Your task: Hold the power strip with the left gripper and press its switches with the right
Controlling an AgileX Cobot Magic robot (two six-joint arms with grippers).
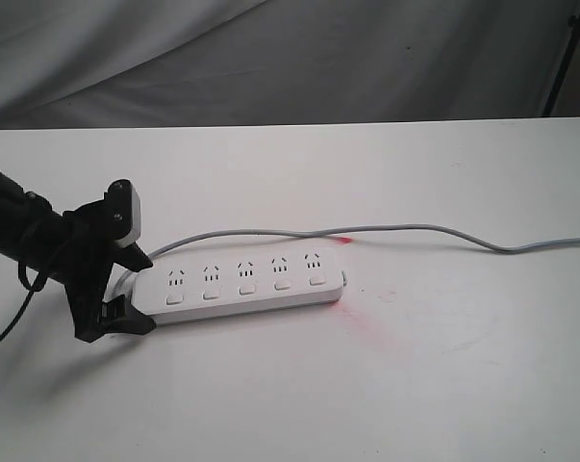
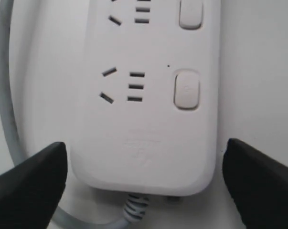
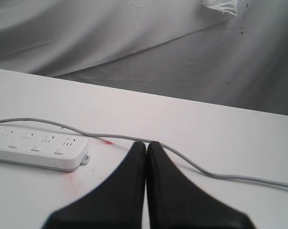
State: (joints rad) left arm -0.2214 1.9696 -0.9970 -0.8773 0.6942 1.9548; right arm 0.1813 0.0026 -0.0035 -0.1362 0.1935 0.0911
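Observation:
The white power strip (image 1: 241, 281) lies flat on the white table, its row of switches (image 1: 245, 287) facing up. My left gripper (image 1: 136, 289) is open and straddles the strip's cord end. In the left wrist view its black fingers (image 2: 29, 186) stand on either side of the strip (image 2: 144, 143) with a thin gap on each side, and one switch (image 2: 186, 89) shows close by. My right gripper (image 3: 147, 143) is shut and empty. It hovers away from the strip's (image 3: 36, 148) far end and does not show in the exterior view.
The thin grey cord (image 1: 415, 229) loops from the strip's left end behind it and runs off to the right table edge. A red smear (image 1: 376, 308) marks the table by the strip's right end. Grey cloth (image 1: 270, 58) hangs behind the table.

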